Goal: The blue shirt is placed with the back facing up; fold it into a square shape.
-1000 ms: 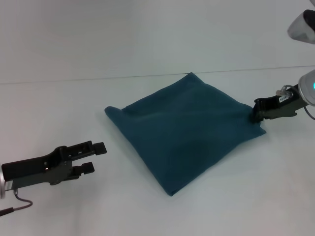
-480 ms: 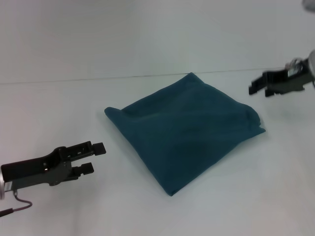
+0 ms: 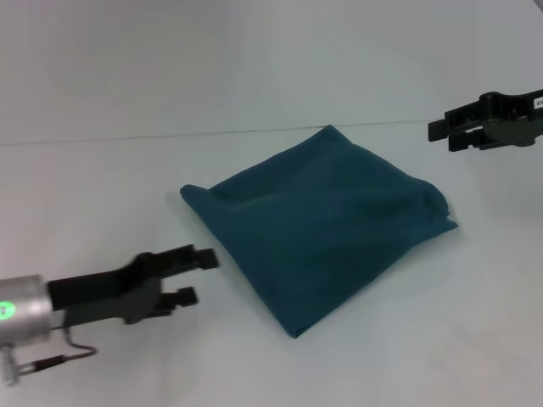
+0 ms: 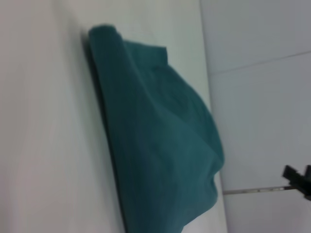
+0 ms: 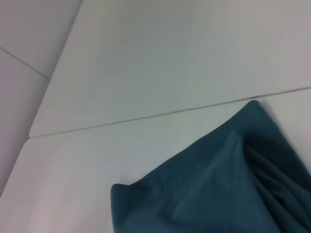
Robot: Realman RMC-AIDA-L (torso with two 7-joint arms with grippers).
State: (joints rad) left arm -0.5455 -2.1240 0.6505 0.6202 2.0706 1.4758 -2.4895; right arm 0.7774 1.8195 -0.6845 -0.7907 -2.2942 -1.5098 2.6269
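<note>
The left gripper (image 3: pixel 193 276) is seen at about eight o'clock in the head view, low over the white table (image 3: pixel 102 186). Its two dark fingers (image 3: pixel 204 259) are parted with a clear gap between them, and nothing is held. The fingertips are pointed toward the near-left edge of the cloth and are just beside it, not touching.

The blue shirt (image 3: pixel 321 222) lies at the centre of the table, folded into a compact, roughly square packet turned like a diamond: one corner is pointed to twelve o'clock near the seam line of the table, one to nine o'clock, one to six o'clock and one to three o'clock. Only plain teal-blue fabric is shown; a few soft creases and a bulge are seen toward the three o'clock corner. In the left wrist view the blue shirt (image 4: pixel 155 141) is seen edge-on as stacked layers with a rolled fold at one end. In the right wrist view a corner of the blue shirt (image 5: pixel 218 189) is seen against the table, with ridged folds along one side.

The right gripper (image 3: pixel 441 134) is held at about two o'clock, raised above the table and well apart from the shirt's three o'clock corner. Its fingers are slightly parted and are empty.
</note>
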